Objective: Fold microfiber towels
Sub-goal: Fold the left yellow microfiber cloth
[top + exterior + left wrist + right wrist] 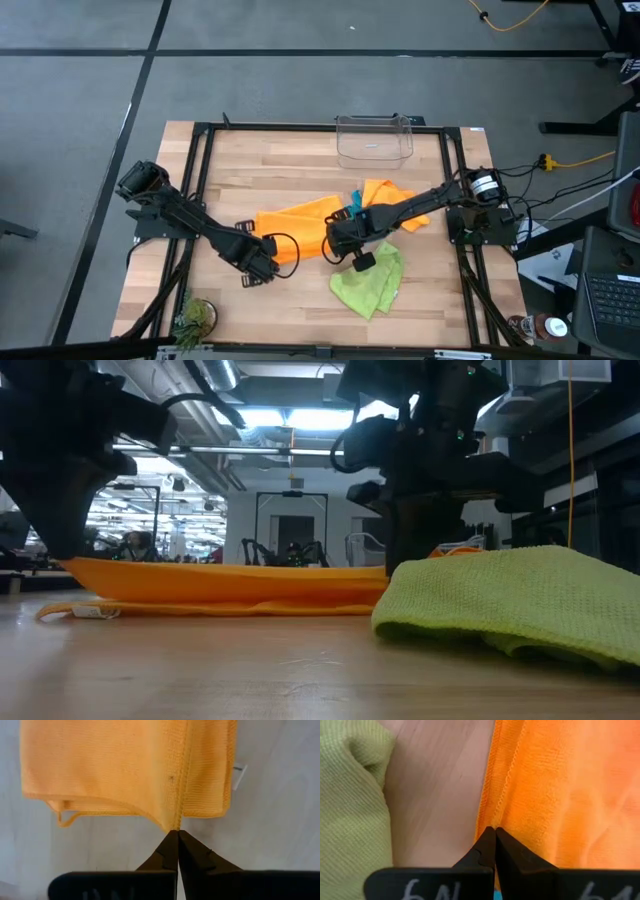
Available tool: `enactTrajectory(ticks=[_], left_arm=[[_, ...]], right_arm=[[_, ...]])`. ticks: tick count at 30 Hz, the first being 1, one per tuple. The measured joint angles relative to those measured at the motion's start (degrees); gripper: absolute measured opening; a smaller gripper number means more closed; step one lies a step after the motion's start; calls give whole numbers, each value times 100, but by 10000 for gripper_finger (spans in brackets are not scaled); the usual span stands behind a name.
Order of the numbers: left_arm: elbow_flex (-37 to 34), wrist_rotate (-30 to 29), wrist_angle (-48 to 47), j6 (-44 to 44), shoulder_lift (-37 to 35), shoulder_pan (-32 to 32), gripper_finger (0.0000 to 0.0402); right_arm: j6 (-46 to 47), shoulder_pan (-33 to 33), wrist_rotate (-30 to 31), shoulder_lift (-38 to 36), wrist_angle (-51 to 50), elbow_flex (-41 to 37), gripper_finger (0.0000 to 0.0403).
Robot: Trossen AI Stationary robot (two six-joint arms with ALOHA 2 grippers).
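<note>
We see the left hand (176, 834) pinched tight on the near edge of the orange towel (300, 217), and the right hand (492, 831) closed on its opposite edge. The towel stretches flat across the middle of the desk (290, 310), a white tag (239, 775) at one corner. The lime green towel (370, 285) lies crumpled just beside the right hand. No writing is readable on the tag.

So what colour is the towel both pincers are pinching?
Orange towel, clearest in the left wrist view.
</note>
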Motion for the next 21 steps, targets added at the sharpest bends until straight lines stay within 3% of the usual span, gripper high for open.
enactTrajectory(ticks=[16,21], left_arm=[[-2,-76,470,-5,50,-7,0],[-3,94,611,-405,50,49,14]], right_arm=[[35,-59,-174,0,2,-17,5],[180,-59,-218,0,7,-17,23]])
